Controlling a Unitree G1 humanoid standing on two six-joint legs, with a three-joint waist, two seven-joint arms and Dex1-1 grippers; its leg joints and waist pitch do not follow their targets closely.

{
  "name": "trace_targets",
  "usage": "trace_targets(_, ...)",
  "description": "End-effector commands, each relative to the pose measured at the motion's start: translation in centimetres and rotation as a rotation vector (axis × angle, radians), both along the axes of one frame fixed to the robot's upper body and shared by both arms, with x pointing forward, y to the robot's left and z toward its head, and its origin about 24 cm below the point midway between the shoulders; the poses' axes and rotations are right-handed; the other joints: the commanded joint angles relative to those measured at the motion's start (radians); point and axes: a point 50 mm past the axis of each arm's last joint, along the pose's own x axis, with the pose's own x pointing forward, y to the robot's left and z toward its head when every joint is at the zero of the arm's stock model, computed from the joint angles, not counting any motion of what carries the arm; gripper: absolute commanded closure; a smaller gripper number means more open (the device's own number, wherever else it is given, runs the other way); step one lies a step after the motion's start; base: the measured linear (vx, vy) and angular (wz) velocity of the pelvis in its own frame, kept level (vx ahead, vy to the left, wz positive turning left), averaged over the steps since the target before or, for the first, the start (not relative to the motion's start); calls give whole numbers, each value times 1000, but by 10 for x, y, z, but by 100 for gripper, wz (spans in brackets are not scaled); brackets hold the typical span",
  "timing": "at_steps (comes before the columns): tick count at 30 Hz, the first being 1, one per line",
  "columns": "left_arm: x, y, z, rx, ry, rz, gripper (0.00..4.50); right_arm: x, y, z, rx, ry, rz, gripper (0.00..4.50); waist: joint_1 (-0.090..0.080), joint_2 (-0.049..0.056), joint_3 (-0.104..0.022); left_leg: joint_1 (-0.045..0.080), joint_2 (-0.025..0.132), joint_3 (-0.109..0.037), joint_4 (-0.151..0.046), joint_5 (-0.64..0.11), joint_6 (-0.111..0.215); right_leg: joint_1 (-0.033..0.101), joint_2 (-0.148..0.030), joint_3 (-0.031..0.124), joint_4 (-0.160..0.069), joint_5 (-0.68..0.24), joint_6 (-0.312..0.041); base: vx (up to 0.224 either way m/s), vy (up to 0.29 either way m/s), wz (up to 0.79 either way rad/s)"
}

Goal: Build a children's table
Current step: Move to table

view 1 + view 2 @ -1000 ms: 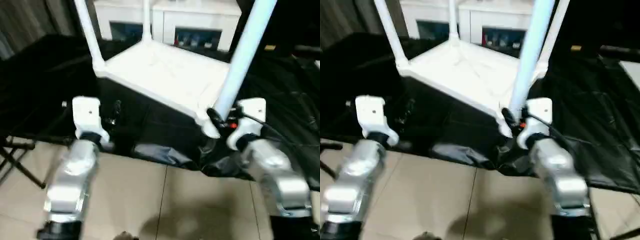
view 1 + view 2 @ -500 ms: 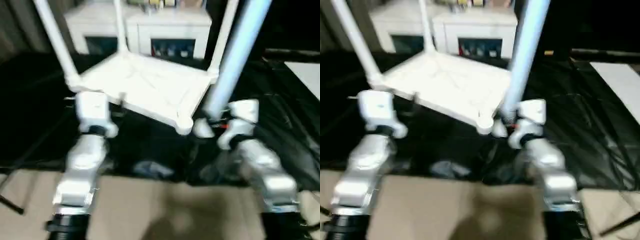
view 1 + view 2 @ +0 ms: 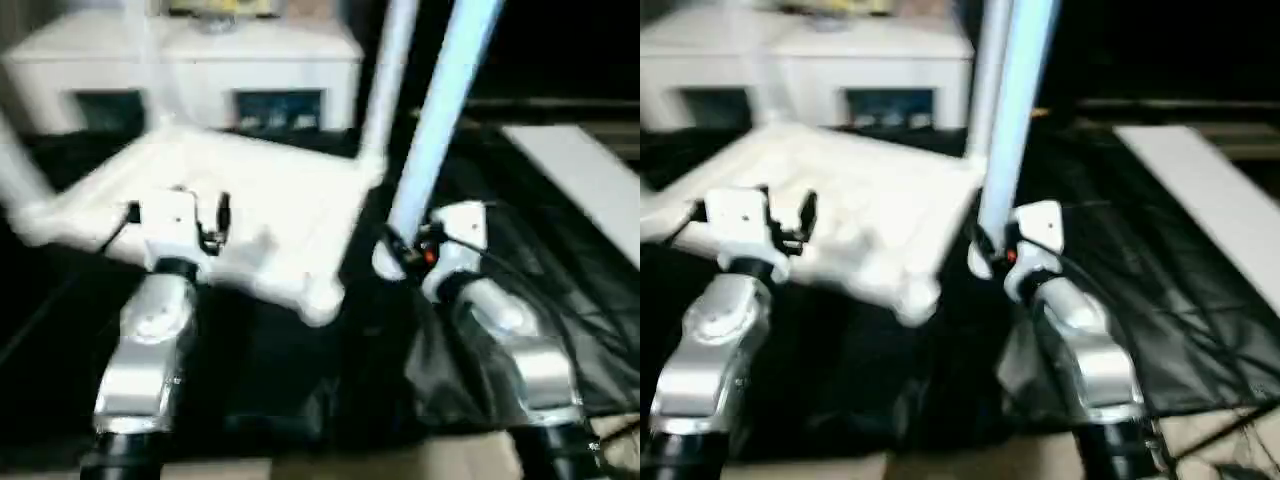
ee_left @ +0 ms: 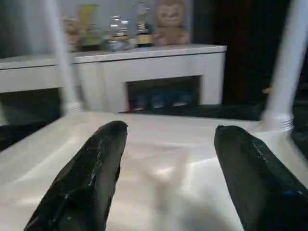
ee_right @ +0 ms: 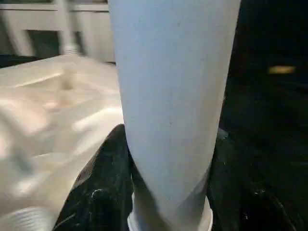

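Observation:
The children's table lies upside down, its white tabletop (image 3: 270,210) ribbed side up on black cloth. One leg (image 3: 385,90) stands in the far right corner, and another leg (image 3: 15,170) rises at the left. My right gripper (image 3: 405,250) is shut on a further leg (image 3: 440,110), which is held upright. That leg's lower end hangs just right of the near corner socket (image 3: 320,300) and apart from it. In the right wrist view this held leg (image 5: 173,96) sits between the black fingers (image 5: 103,183). My left gripper (image 3: 178,212) hovers open over the tabletop (image 4: 168,163), holding nothing.
A white cabinet (image 3: 190,60) with glass doors stands behind the tabletop. A flat white board (image 3: 575,170) lies on the black cloth (image 3: 300,390) at the right. A strip of floor shows along the near edge.
The camera has swung, shifting the whole picture. My left gripper has come forward over the tabletop. The held leg's lower end now stands farther from the near corner than before.

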Motion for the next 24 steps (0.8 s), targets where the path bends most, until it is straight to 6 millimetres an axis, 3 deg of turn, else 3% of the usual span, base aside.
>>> trace_targets(1,2,-6,-1,18,12,-30,115,-2,-6,2,-8,-13,2,265,-4,-21,-50,12,33,-11,-98,-223,259,50,-56,52,-107,91,-56,177,-73,4)
trace_targets(2,2,-5,-2,5,20,-34,115,-2,-6,2,-8,-12,9,265,16,-37,-51,-38,-12,17,-29,-179,240,111,-97,109,-161,-65,-143,205,-62,5)
trace_targets(3,2,-3,-3,6,40,-48,115,-3,-6,3,-10,-12,26,265,47,-44,-68,-109,-12,-6,86,-52,197,194,-189,190,-188,-258,-232,205,-62,5)
trace_targets(4,2,-3,-4,14,51,-57,115,-3,-5,3,-11,-12,35,265,48,-51,-69,-168,-12,-22,107,87,147,208,-155,165,-148,-25,-259,206,-49,-5)
trace_targets(5,2,-3,-8,18,77,-111,115,-4,-5,4,-10,-15,57,265,51,-41,-71,-175,-1,-28,78,242,101,186,-134,119,-114,340,-277,136,-52,-12)
trace_targets(6,3,-3,-10,27,92,-159,115,-5,-5,4,-8,-16,77,265,56,-33,-76,-179,7,-32,41,338,94,175,-112,92,-85,551,-273,136,-52,-12)
trace_targets(7,3,-3,-11,28,101,-190,115,-5,-4,4,-7,-16,89,265,65,14,-81,-157,18,-30,-53,549,98,138,-30,21,-34,780,-204,-60,-23,-12)
trace_targets(8,4,-2,-13,33,107,-221,97,-6,-4,5,-6,-19,109,265,60,47,-85,-123,37,-43,-63,652,117,110,-7,0,-27,771,-144,-60,-21,-18)
trace_targets(9,5,-2,-16,19,137,-303,86,-7,-3,6,-5,-22,137,265,45,67,-101,-28,159,-131,-13,986,284,10,1,20,26,550,-9,-60,-21,-18)
trace_targets(10,6,-2,-16,20,144,-325,79,-8,-3,6,-3,-23,143,265,41,60,-97,2,199,-176,-15,1191,316,-29,-62,72,-11,295,37,0,0,0)
trace_targets(11,6,-2,-17,23,157,-365,79,-8,-3,6,0,-22,156,265,50,46,-95,-3,163,-159,-11,1153,280,-32,-66,86,-40,285,35,-28,72,-4)
trace_targets(12,9,0,-22,110,220,-473,61,-10,-4,8,9,-21,196,265,53,38,-93,-27,129,-138,-11,1065,259,-16,-64,88,-54,319,21,-28,72,-4)
trace_targets(13,9,0,-22,110,220,-473,47,-10,-4,8,9,-21,196,265,80,23,-74,-94,56,-61,-20,714,192,14,-63,78,-83,361,-30,-51,38,-2)
trace_targets(14,10,2,-24,175,280,-580,47,-13,-5,8,20,-12,237,265,85,15,-75,-115,46,-41,-32,533,158,41,-70,79,-78,381,-44,-68,-8,4)
trace_targets(15,10,3,-25,217,306,-643,34,-14,-6,8,24,-7,257,265,99,22,-63,-104,71,-29,-69,116,75,43,-73,77,-98,202,-96,-68,-8,4)
trace_targets(16,10,4,-25,257,335,-707,34,-16,-6,9,24,-3,283,265,99,33,-61,-101,79,-28,-83,44,48,47,-68,68,-95,139,-120,-99,-5,3)
trace_targets(17,9,5,-25,282,353,-745,34,-17,-7,9,22,-1,300,265,93,38,-54,-87,92,-23,-104,-105,5,35,-53,61,-104,-17,-148,-99,10,-5)
trace_targets(19,9,8,-25,327,383,-841,14,-20,-7,9,11,5,340,265,82,42,-44,-83,98,-19,-122,-261,-53,28,-52,63,-113,-175,-156,-98,13,-6)
trace_targets(23,12,13,-27,456,498,-1003,5,-24,-9,8,-15,20,396,265,89,40,-33,-64,97,-7,-126,-380,-93,5,-68,76,-140,-373,-115,-86,12,-3)
trace_targets(24,14,14,-28,493,517,-1014,5,-24,-9,7,-21,18,396,265,90,39,-36,-63,97,-9,-128,-385,-99,9,-74,78,-144,-416,-101,-78,10,-3)
